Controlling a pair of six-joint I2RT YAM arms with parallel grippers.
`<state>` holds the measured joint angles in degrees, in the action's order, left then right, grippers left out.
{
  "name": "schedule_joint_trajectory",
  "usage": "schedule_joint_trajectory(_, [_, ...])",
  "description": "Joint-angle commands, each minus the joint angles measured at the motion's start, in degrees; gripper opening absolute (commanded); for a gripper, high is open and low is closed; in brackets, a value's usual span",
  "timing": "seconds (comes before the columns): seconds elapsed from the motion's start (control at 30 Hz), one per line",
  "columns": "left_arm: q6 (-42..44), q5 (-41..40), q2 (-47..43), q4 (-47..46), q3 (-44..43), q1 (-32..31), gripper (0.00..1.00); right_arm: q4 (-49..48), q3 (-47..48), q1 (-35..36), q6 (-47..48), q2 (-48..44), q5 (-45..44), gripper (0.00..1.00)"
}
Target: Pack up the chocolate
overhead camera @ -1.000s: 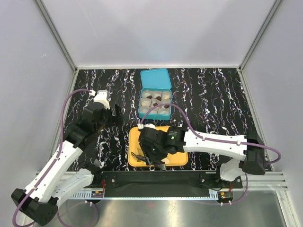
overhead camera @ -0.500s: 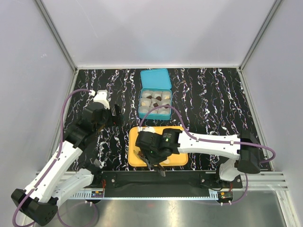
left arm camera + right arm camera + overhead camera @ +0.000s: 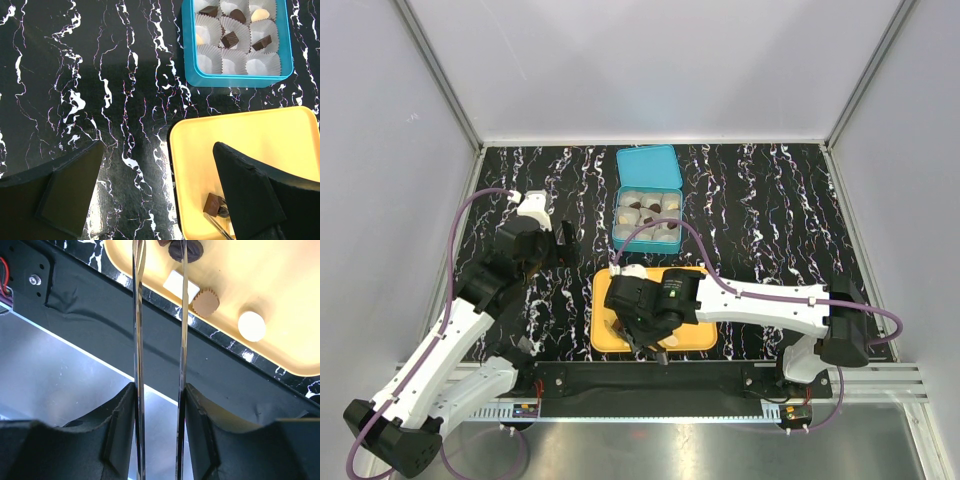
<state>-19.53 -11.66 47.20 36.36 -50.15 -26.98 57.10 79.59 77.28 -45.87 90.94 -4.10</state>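
My right gripper [image 3: 159, 405] is shut on metal tongs [image 3: 138, 315] and hangs over the near part of the orange tray [image 3: 702, 338]. The tong tips reach dark chocolate pieces [image 3: 186, 249] at the top of the right wrist view. In the left wrist view they touch a dark square piece [image 3: 214, 203]. A white square [image 3: 181, 284], a brown round [image 3: 206, 302] and a cream round piece [image 3: 251, 325] lie along the tray's near rim. My left gripper [image 3: 157, 150] is open and empty over the table, left of the tray.
A teal box [image 3: 190, 65] of white paper cups stands behind the tray; some cups hold dark pieces [image 3: 230, 39] and a cream one [image 3: 260, 14]. Its lid [image 3: 648, 162] lies open behind it. The black rail and metal table edge [image 3: 60, 360] run just below the tray.
My right gripper with the tongs has shifted a little left and toward the tray's near edge. The left arm has not moved.
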Motion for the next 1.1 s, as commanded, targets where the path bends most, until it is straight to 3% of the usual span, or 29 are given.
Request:
schedule_joint_trajectory(0.0, [0.11,-0.2,-1.06,-2.35,-2.23,0.26,0.99,1.43,2.41,0.6,0.25,0.65,-2.32,0.48])
schedule_joint_trajectory(0.8, [0.11,-0.12,-1.06,-2.52,-2.15,0.26,0.99,5.83,5.13,0.6,2.36,3.72,-7.94,0.5])
schedule_joint_trajectory(1.07, [0.11,-0.2,-1.23,-2.52,-2.06,0.26,0.99,3.19,5.22,0.6,3.77,3.9,-7.07,0.51])
